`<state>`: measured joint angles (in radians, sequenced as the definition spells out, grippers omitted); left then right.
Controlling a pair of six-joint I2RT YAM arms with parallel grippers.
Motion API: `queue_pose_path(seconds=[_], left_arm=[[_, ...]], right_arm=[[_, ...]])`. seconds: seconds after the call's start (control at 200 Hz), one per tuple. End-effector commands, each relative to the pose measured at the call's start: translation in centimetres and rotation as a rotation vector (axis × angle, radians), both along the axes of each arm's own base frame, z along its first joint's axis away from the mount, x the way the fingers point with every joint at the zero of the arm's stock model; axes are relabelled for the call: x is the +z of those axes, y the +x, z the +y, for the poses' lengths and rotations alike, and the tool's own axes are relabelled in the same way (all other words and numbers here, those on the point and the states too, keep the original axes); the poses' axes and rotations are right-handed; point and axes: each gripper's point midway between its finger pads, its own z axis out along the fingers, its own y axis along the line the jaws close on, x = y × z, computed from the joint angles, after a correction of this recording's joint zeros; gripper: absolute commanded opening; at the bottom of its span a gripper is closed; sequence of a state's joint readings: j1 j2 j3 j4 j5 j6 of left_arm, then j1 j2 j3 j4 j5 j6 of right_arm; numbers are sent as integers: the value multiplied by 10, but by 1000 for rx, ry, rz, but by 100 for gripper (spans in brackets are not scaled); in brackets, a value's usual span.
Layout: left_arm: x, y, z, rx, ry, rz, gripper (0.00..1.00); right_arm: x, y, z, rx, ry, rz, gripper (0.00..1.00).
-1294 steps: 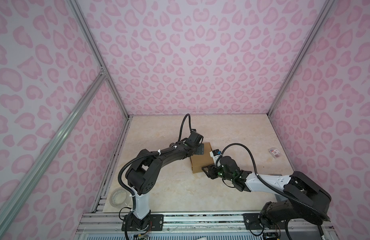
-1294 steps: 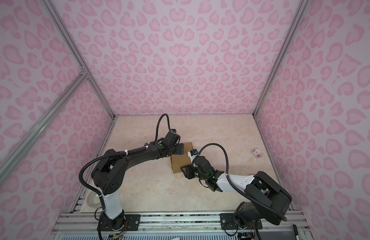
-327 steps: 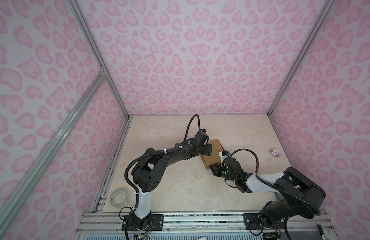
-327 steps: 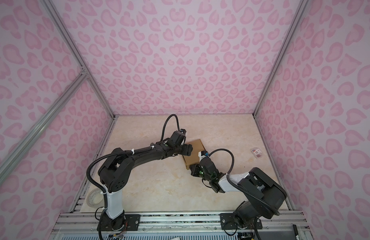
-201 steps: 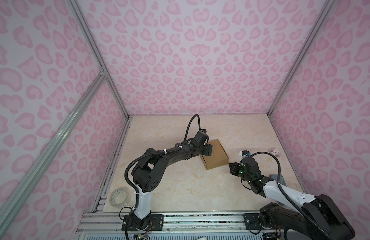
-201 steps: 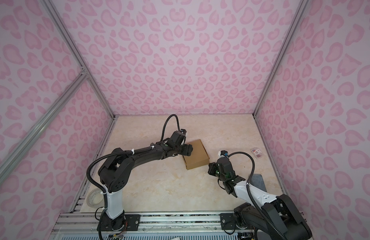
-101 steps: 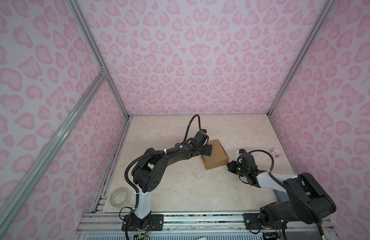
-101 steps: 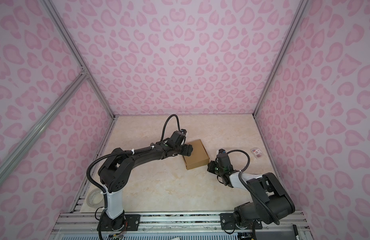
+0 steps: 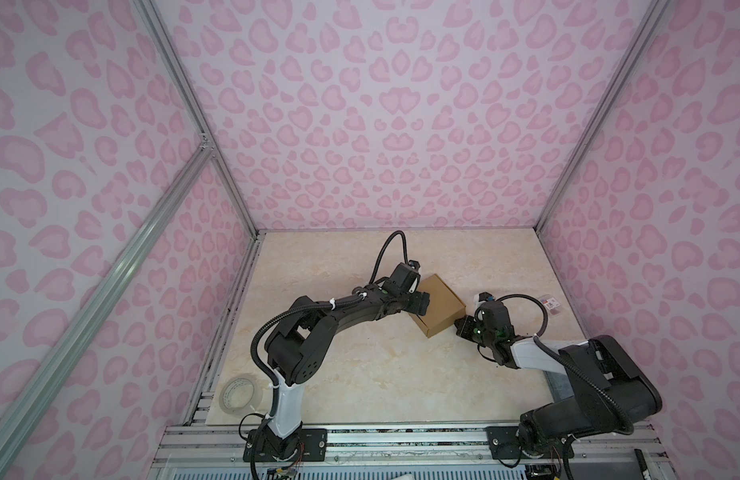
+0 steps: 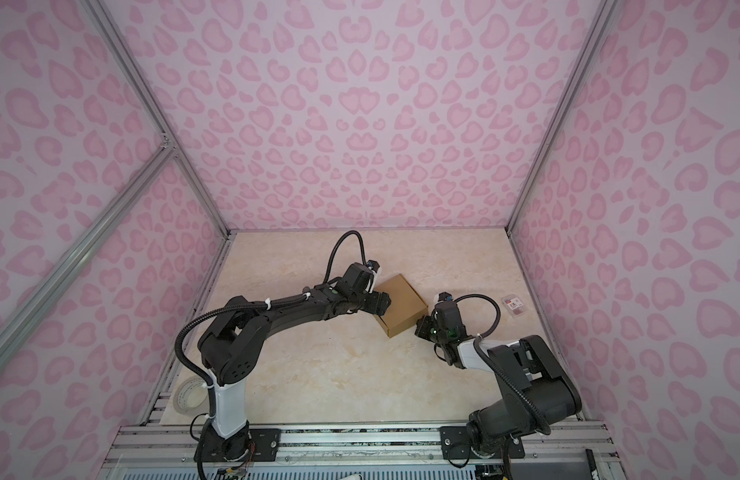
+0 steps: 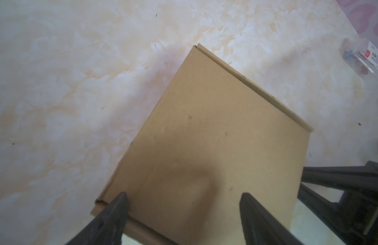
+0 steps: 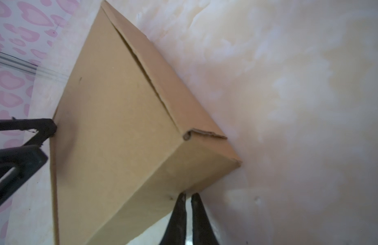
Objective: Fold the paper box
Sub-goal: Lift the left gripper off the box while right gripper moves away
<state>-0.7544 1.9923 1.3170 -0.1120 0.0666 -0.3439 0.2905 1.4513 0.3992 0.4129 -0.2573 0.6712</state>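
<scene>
The paper box (image 9: 439,303) lies flat on the marbled table (image 9: 360,374), a little right of the middle in both top views (image 10: 401,303). It is already a small closed square and sits turned, with one corner pointing toward the bottom of the frame. My left gripper (image 9: 420,305) reaches in from the left and meets the box at its left edge. In the left wrist view its jaws stand wide apart (image 11: 184,197), with both tips resting on that edge of the lid, inside the box's width, so they grip nothing. My right gripper (image 9: 459,326) comes in from the lower right, and its tip sits at the box's right-hand corner (image 10: 421,324). In the right wrist view its two fingers are pressed almost together (image 12: 188,196) with nothing between them, and they touch the low side wall of the box. The same view shows the lid seam running along the top, with a small curl of cardboard raised at one corner. A small clear packet (image 9: 550,305) with a red-and-white label lies apart from the box near the right wall. A roll of clear tape (image 9: 240,394) sits at the table's lower left corner, right beside the base of my left arm.
</scene>
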Motion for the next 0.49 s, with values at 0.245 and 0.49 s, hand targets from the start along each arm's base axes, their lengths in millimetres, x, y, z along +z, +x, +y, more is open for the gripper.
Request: queue_pose_path(seconds=[0.245,0.49], left_arm=[[-62,-78,40,-48,191,383,86],[-64,-81,38,-64,188,399,97]], right_arm=[[7,-6,-38,-95,-86,19,11],[-1,4,-33,-91,-48,33,11]])
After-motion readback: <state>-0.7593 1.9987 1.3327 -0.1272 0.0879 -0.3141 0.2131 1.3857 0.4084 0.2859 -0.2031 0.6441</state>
